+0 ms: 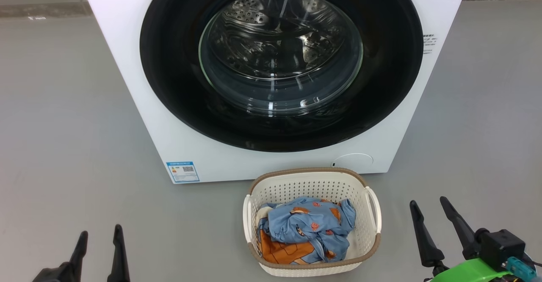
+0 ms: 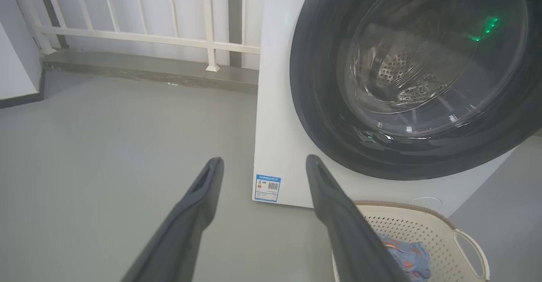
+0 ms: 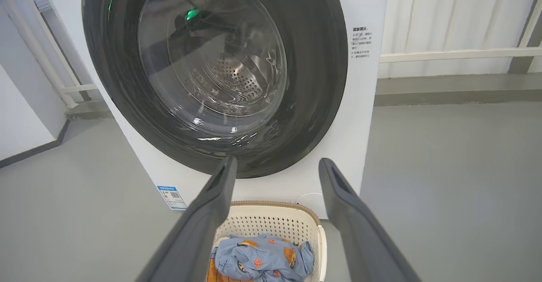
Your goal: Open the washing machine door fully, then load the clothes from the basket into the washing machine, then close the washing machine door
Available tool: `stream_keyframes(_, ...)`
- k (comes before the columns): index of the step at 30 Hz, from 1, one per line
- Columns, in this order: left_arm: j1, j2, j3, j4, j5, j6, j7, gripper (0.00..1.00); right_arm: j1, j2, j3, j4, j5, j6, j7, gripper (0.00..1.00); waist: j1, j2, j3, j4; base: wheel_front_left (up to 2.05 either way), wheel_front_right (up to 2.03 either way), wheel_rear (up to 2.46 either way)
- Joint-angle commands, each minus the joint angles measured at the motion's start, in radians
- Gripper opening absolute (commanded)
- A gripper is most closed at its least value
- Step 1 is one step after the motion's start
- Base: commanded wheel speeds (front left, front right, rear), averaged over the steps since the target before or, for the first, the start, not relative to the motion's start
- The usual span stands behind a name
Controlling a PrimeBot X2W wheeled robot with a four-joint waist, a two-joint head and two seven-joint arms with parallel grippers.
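Washing machine [image 1: 123,74] white, blue label [image 1: 183,172] at lower corner; door [image 1: 281,57] glossy black rim, clear glass; basket [image 1: 365,231] cream, perforated, brown rim; clothes [image 1: 305,225] light blue with orange prints, plus orange piece; floor [image 1: 63,146] grey

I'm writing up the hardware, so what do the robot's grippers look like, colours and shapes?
The left gripper and right gripper match: two long, dark grey fingers tapering to pointed tips. Behind the right one sit a black boxy module, a bright green bracket and a small teal part.

basket [image 1: 296,189] on floor [image 1: 63,125] just before washing machine [image 1: 127,62], right of label sticker [image 1: 183,172]; clothes [image 1: 305,227] in basket
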Motion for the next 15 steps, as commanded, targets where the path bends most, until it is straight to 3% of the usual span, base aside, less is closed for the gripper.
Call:
stream_keyframes(1, -0.005, 0.021, 0.035, -0.035, 0.047, -0.002, -0.021, 1.00, -0.007, -0.009, 0.020, -0.035, -0.051, 0.002, -0.018, 1.00, -0.0001, -0.0001, -0.001, -0.002, 0.00, 0.00, 0.00)
stream_keyframes(15, 0.010, 0.024, 0.038, -0.047, 0.191, -0.003, -0.056, 1.00, 0.003, -0.014, 0.022, -0.048, -0.197, 0.002, -0.053, 1.00, -0.0001, -0.0001, -0.006, -0.009, 0.00, 0.00, 0.00)
